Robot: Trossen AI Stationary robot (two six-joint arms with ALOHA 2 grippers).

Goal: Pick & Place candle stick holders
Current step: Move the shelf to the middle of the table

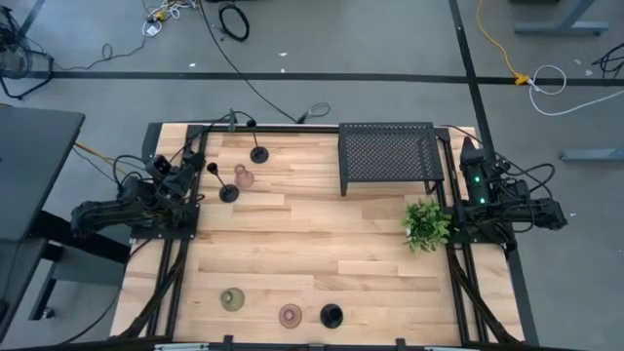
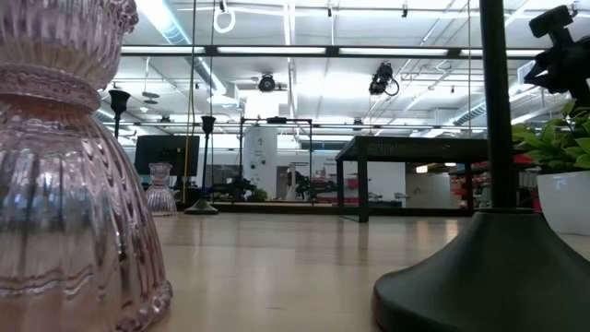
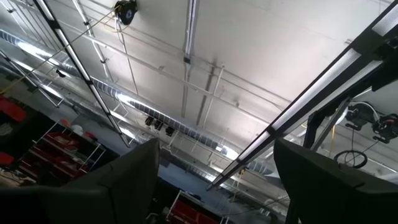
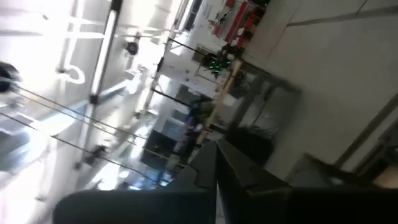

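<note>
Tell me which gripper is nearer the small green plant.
Right. The right gripper rests at the table's right edge, just beyond the plant; the left gripper sits across the table at its left edge.

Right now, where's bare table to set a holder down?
The widest bare patch is mid-table, between the pink holder and black stems at the back left, the tray and plant on the right, and the front row: olive holder, pink one, black one. The back left is crowded.
</note>
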